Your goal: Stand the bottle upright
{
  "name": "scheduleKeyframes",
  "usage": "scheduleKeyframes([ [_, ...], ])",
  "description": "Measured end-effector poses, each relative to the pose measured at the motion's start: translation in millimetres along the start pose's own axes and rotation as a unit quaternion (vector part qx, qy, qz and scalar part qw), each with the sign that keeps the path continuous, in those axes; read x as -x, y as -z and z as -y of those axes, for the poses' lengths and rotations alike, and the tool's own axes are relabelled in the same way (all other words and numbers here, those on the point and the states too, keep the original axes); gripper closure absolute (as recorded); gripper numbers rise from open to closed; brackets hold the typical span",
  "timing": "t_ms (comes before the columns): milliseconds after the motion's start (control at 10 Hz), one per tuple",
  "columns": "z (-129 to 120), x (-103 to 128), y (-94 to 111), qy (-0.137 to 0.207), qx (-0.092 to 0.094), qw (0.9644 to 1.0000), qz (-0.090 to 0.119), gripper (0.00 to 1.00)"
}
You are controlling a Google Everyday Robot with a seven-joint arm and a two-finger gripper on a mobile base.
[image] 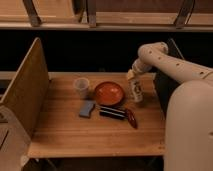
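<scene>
The bottle (pixel 135 89) is slim and whitish with a pale yellowish cap and a dark label. It stands close to upright on the wooden table (pixel 75 135), just right of the red-orange bowl (pixel 109 93). My gripper (pixel 134 71) is at the end of the white arm, which reaches in from the right. It sits right at the bottle's cap end, touching or very close to it. The bottle's foot is on or just above the tabletop.
A translucent plastic cup (pixel 81 87) stands left of the bowl. A blue sponge (pixel 87 108), a black bar-shaped packet (pixel 112 112) and a small red item (pixel 131 118) lie in front of the bowl. A wooden side panel (pixel 27 90) bounds the left, a dark panel (pixel 162 85) the right.
</scene>
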Motion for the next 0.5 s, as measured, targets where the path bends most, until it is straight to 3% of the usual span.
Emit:
scheduleKeyframes([
  [300, -3.5, 1.1, -0.3, 0.003, 0.000, 1.0000, 0.003, 1.00],
  [500, -5.0, 11.3, 1.5, 0.001, 0.005, 0.9996, 0.027, 1.00],
])
